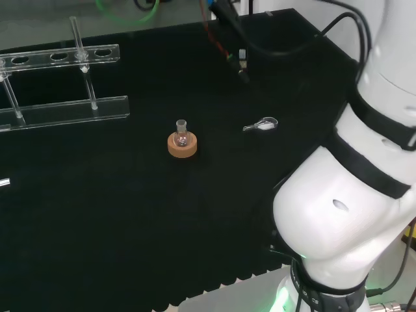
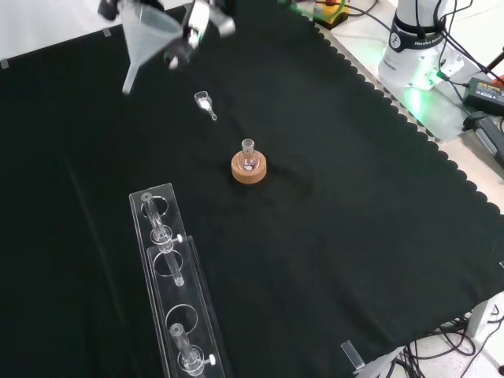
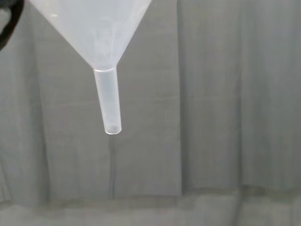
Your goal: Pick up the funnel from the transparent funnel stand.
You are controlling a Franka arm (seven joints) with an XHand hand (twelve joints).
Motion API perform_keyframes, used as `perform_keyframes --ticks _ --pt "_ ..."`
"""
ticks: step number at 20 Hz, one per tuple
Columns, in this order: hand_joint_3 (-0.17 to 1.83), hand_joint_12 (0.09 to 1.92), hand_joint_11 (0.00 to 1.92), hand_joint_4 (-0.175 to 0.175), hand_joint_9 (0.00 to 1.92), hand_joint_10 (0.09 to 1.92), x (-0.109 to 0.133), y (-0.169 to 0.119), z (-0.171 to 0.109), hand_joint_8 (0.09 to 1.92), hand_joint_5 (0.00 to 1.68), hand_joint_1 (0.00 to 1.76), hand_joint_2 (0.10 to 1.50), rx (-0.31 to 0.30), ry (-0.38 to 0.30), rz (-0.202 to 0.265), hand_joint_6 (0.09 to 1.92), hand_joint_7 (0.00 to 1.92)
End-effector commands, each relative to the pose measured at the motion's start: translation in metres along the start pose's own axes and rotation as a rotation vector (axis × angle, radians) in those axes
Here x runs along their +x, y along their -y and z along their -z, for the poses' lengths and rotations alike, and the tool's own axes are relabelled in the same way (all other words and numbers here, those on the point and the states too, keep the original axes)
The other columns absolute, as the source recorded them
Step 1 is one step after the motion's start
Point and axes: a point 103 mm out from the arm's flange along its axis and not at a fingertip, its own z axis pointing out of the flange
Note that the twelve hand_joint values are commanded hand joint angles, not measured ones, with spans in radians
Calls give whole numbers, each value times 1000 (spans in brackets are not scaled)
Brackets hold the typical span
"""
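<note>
— So, where is the funnel (image 2: 148, 35) sitting right now?

— Up in the air. In the front view it is hanging at the top left, well above the black cloth (image 2: 331, 236), with its stem slanting down and to the left. The hand (image 2: 191, 30) is curling round its wide rim, fingers on the right side of the cone and another part of the hand showing at its left edge.

— And the transparent stand (image 2: 177, 291)?

— Lying along the lower left of the front view, well apart from the funnel. I am seeing round holes along its top and a few thin clear posts standing in it. What else it is holding, I cannot tell.

— Anything in the funnel itself?

— From the wrist view the cone looks milky and clear, and the stem is hanging open at its tip with grey curtain behind it.

— What else is standing out there?

— A small glass flask (image 2: 249, 154) is sitting upright in a cork ring (image 2: 248, 169) near the middle of the cloth. Between it and the funnel a tiny clear scoop-like piece (image 2: 205, 102) is lying flat with something white in its bowl.
</note>
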Motion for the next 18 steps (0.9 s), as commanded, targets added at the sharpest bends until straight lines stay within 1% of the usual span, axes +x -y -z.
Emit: perform_keyframes --ticks 1,2,3,4,5,6,8,9,10,12,15,16,17,18 --pt "978 720 1861 -175 1920 833 -53 61 88 751 1525 1232 397 178 -149 -88 374 1810" --pt "979 722 1863 -175 1920 833 -57 67 92 752 1525 1232 396 187 -158 -84 376 1810" --pt "980 724 1864 -175 1920 833 -65 77 101 752 1524 1232 396 195 -173 -67 377 1810" --pt "981 726 1866 -175 1920 833 -76 91 112 753 1524 1232 395 199 -195 -32 379 1810" --pt "988 734 1864 -175 1920 835 -79 97 115 757 1520 1231 392 203 -207 -17 392 1809" --pt "993 741 1863 -175 1920 837 -82 104 117 761 1516 1231 390 215 -215 11 402 1808" --pt "998 747 1862 -175 1920 839 -86 113 117 764 1513 1231 388 239 -224 50 412 1807" --pt "999 748 1861 -175 1920 839 -87 119 115 765 1512 1231 388 260 -244 70 414 1807" --pt "1000 749 1861 -175 1920 840 -84 126 113 766 1511 1231 387 274 -244 84 416 1807" --pt "1001 750 1861 -175 1920 841 -76 135 112 767 1510 1230 387 274 -253 85 418 1808" --pt "1003 752 1861 -175 1920 843 -66 143 107 768 1510 1230 386 278 -266 60 420 1808" --pt "1003 752 1860 -175 1920 843 -63 145 106 768 1510 1230 386 277 -264 48 421 1808" --pt "1004 753 1861 -175 1920 843 -58 149 106 769 1509 1230 386 275 -259 20 422 1808" --pt "1004 753 1861 -175 1920 843 -51 154 107 769 1509 1230 385 269 -235 -2 423 1808"
